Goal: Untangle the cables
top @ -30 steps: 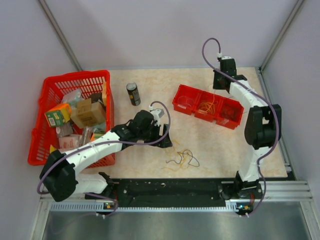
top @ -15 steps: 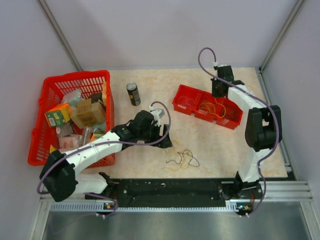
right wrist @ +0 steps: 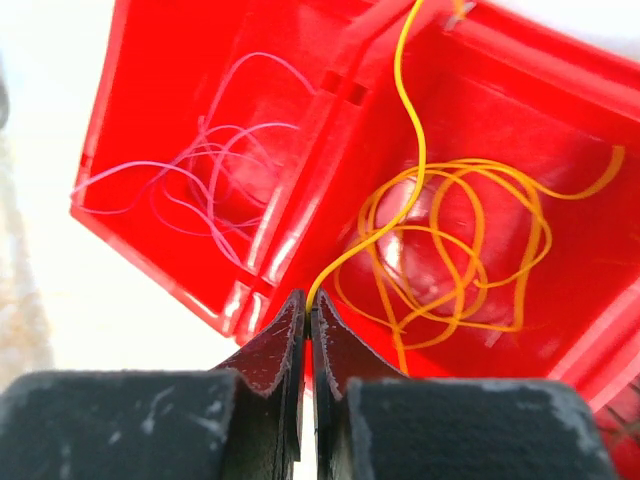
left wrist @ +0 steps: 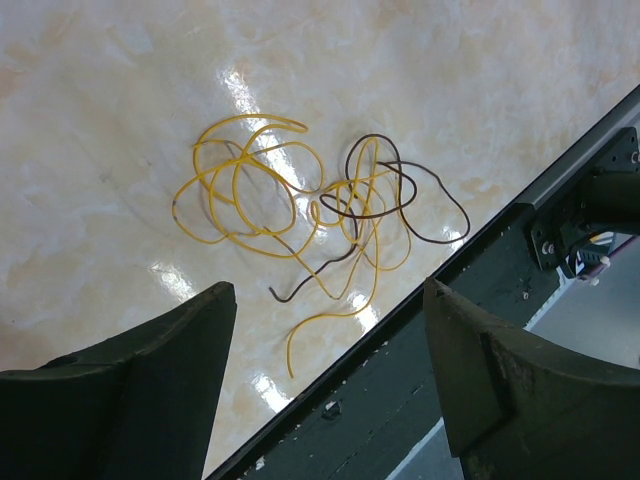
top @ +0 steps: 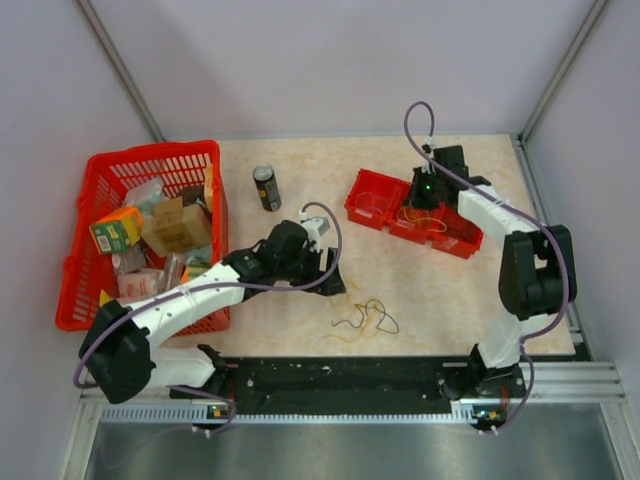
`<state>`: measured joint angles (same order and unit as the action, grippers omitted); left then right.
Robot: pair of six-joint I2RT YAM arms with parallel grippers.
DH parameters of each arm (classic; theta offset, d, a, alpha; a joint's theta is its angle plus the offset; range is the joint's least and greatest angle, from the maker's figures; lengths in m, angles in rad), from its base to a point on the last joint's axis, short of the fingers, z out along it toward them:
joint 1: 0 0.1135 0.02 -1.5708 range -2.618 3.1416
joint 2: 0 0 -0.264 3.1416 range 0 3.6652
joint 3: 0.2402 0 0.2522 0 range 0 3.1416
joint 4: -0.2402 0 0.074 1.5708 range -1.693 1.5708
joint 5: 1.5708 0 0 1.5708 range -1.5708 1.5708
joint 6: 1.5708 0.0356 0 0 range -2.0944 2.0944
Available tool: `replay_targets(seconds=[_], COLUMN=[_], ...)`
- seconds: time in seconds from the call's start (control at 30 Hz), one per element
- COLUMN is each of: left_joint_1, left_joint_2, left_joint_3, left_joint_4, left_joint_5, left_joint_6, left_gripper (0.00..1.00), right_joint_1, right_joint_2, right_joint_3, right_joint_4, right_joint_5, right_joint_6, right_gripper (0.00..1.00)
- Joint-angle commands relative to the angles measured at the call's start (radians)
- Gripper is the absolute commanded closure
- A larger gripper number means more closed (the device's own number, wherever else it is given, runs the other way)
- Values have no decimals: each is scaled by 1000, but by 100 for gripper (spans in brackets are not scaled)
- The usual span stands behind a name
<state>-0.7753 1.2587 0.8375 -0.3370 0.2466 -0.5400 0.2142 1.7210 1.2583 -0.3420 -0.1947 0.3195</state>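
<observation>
A tangle of thin yellow and dark brown cables (top: 362, 318) lies loose on the table near its front edge. My left gripper (top: 335, 285) hovers just left of the tangle (left wrist: 300, 200), open, with nothing between its fingers (left wrist: 200, 340). A red three-compartment tray (top: 352, 208) stands at the back right. My right gripper (top: 425, 195) is over its middle compartment, shut on a yellow cable (right wrist: 415, 150) that runs up out of the pinched tips (right wrist: 308, 300). More yellow cables (right wrist: 470, 240) coil in that compartment. Pale lilac ones (right wrist: 215, 165) lie in the left compartment.
A red basket (top: 100, 165) full of packages stands at the left, beside my left arm. A dark can (top: 266, 187) is upright at the back centre. A black rail (top: 330, 375) runs along the table's near edge, close to the tangle.
My right gripper has swung left and nearer, from the tray's far side to above its middle compartment, still shut. The left arm and the tangle have not moved.
</observation>
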Motion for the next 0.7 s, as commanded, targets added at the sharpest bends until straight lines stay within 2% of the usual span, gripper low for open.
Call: replay_targets(seconds=[0.0, 0.1, 0.3, 0.57, 0.67], left_joint_1=[-9, -9, -10, -10, -10], left_joint_2=[-50, -59, -45, -30, -38], left_joint_3=[-17, -21, -23, -12, -24], left_joint_4=[44, 30, 47, 61, 58], left_joint_5=[0, -12, 2, 19, 11], left_joint_6=[2, 3, 5, -5, -2], left_gripper=[20, 20, 20, 20, 20], right_joint_1=[7, 7, 5, 1, -12], right_joint_2=[45, 3, -164, -276, -267], right_joint_3=[61, 5, -114, -148, -140], right_joint_4=[44, 47, 28, -22, -29], right_joint_5=[-182, -187, -97, -52, -52], right_joint_6=[99, 125, 89, 56, 52], right_gripper=[100, 100, 100, 100, 100])
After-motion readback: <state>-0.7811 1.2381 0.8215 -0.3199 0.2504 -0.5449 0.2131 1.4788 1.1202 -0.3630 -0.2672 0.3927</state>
